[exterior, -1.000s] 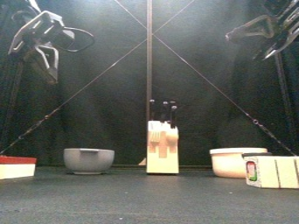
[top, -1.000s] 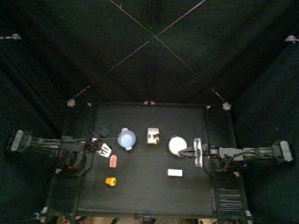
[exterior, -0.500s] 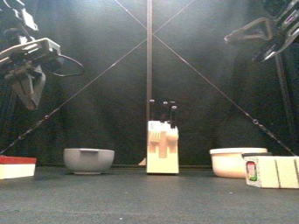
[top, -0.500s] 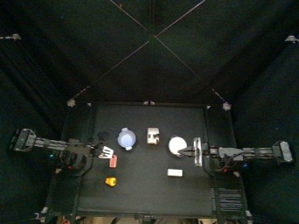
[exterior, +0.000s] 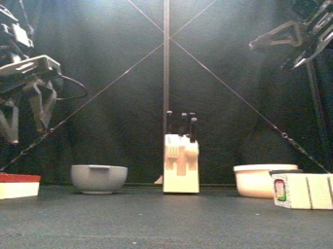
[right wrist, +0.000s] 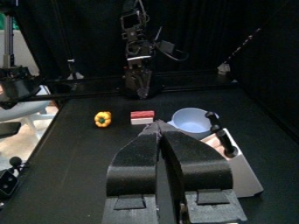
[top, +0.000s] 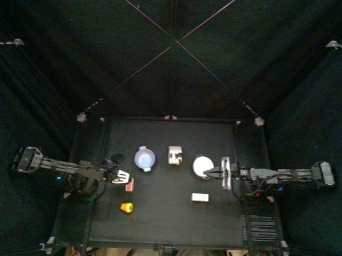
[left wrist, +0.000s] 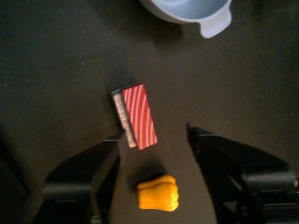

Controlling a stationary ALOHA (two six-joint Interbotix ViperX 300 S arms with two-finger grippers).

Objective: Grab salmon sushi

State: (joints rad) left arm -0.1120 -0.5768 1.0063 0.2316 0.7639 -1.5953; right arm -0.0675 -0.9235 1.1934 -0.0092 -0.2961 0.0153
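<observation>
The salmon sushi [left wrist: 136, 128] is a small oblong with a striped pink-red top and a whitish base, lying flat on the black table. It is also visible in the top view [top: 130, 183], at the front view's left edge [exterior: 16, 184], and in the right wrist view [right wrist: 142, 115]. My left gripper [left wrist: 155, 142] hangs open above the salmon sushi without touching it, one jaw to each side. It shows up too in the top view [top: 118, 178] and the front view [exterior: 26, 117]. My right gripper [right wrist: 158, 140] hangs shut above the table's right side [top: 221, 175].
An orange-yellow piece [left wrist: 158, 193] lies close to the sushi, toward the front edge [top: 127, 207]. The round blue dish [top: 144, 158] sits just beyond it. A knife block [exterior: 180, 160], a white bowl [exterior: 264, 179] and a white block [top: 201, 197] occupy the middle and right.
My left arm has come down toward the table over the sushi, and its jaws have gone from shut to wide open. The right arm has stayed still.
</observation>
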